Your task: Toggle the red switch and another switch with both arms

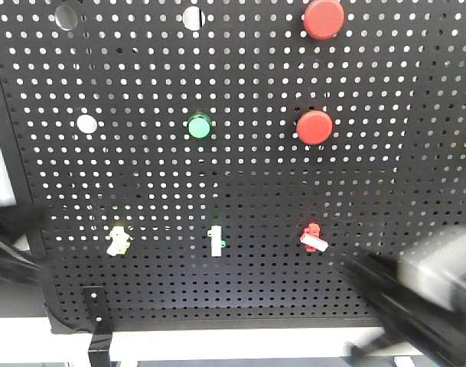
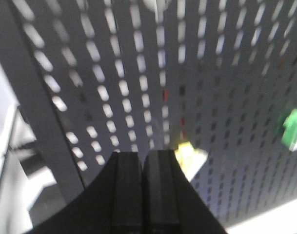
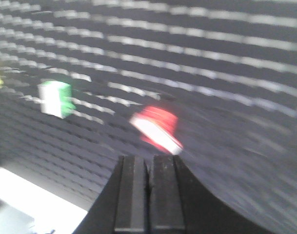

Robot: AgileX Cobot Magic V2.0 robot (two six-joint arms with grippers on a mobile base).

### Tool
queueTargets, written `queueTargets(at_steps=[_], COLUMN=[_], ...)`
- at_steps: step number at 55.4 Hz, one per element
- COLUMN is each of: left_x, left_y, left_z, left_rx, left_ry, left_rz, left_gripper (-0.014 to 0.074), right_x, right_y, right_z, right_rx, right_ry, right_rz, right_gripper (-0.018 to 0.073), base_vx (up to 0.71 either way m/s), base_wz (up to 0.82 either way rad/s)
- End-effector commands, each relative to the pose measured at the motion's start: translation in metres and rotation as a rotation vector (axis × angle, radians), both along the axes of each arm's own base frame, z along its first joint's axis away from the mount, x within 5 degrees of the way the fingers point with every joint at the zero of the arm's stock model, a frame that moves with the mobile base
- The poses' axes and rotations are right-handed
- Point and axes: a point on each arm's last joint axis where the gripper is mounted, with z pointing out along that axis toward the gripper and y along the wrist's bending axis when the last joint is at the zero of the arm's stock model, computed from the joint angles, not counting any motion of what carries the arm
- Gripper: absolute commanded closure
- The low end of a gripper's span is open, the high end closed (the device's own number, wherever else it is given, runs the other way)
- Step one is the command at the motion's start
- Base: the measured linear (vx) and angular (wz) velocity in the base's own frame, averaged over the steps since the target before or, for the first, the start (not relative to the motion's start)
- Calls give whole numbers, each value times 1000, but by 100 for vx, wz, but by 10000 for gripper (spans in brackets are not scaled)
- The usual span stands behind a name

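The red switch (image 1: 312, 236) sits low right on the black pegboard (image 1: 240, 183), its white lever angled down to the right; it also shows in the right wrist view (image 3: 157, 128). The pale yellow switch (image 1: 118, 240) sits low left, and appears in the left wrist view (image 2: 189, 157). My left gripper (image 2: 142, 157) is shut with nothing in it, just left of the yellow switch. My right gripper (image 3: 148, 158) is shut and empty, just below the red switch. Both arms are blurred at the front view's lower corners: left (image 1: 11, 252), right (image 1: 416, 298).
A green-based toggle (image 1: 216, 241) sits between the two switches. Higher up are a green round button (image 1: 199, 125), two large red push-buttons (image 1: 314, 127) (image 1: 324, 18) and a white cap (image 1: 86, 123). A black bracket (image 1: 97, 313) hangs at the board's lower edge.
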Motion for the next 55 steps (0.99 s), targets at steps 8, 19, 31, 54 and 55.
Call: queueTargets(at_steps=[8, 19, 31, 54, 55], left_x=[-15, -14, -14, -14, -14], left_y=[3, 3, 3, 3, 3], left_z=[31, 30, 30, 30, 30], left_rx=[-66, -65, -65, -65, -65], left_ry=[-156, -151, -151, -152, -152], left_rz=[-13, -13, -13, -13, -13], left_gripper=[594, 594, 594, 594, 594], right_x=[33, 55, 70, 71, 70], right_y=[21, 30, 35, 31, 31], right_z=[34, 36, 19, -8, -8], right_rx=[85, 82, 53, -65, -69], right_ry=[-130, -128, -61, 165, 170], right_rz=[51, 51, 42, -33, -32], right_gripper=[566, 566, 566, 566, 566], base_vx=[0, 0, 0, 0, 0], base_wz=[0, 0, 0, 0, 0])
